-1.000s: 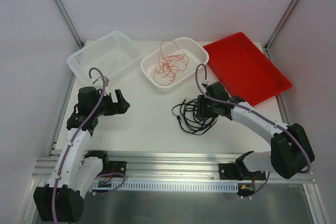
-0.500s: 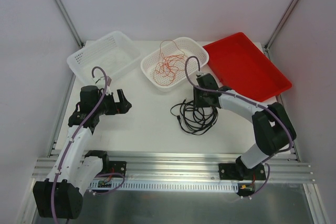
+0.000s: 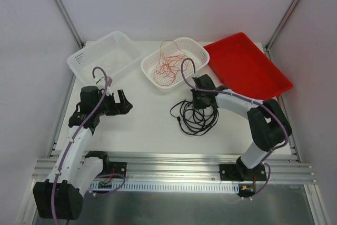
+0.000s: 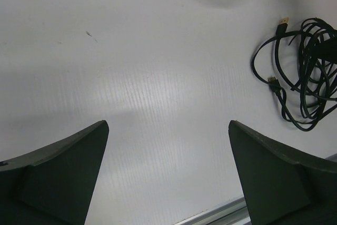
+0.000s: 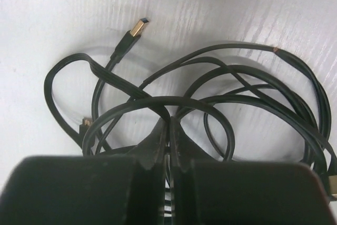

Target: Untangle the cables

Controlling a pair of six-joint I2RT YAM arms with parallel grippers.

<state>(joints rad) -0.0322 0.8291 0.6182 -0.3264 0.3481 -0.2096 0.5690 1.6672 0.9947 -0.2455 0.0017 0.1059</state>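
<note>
Currently:
step: first grab on the black cables (image 3: 194, 117); judging by the lie of them, nothing is separated yet.
black cables: one loose heap on the table (image 3: 147, 125), mid-right, just near of the middle basket (image 3: 197, 51). Flat strands loop over each other; the wrist view shows one gold USB plug (image 5: 138, 27) free at the heap's far-left edge and a second small plug (image 5: 84, 124) at left.
right gripper (image 3: 199, 104): down on the far edge of the heap. Jaws pressed together, only a hairline gap in the wrist view. One loop crosses right at the tips (image 5: 167, 125); cannot tell if a strand is actually pinched or just lying in front.
left gripper (image 3: 122, 103): parked over bare table, well left of the heap, jaws spread wide, holding nothing. Heap sits at the right edge of its wrist view (image 4: 305, 72).
orange wire (image 3: 169, 67): thin tangle lying in the middle basket, apart from the black heap.
left basket (image 3: 84, 61): no cable visible in it.
red tray (image 3: 247, 69): nothing visible in it.
next (judgement): confirm the pinch, then lift slowly so loops hang and crossings show. Bring the left arm over to pin or take a second strand; the free USB end looks the easiest to pull out.
risk: lifting may drag the whole heap as one lump.
</note>
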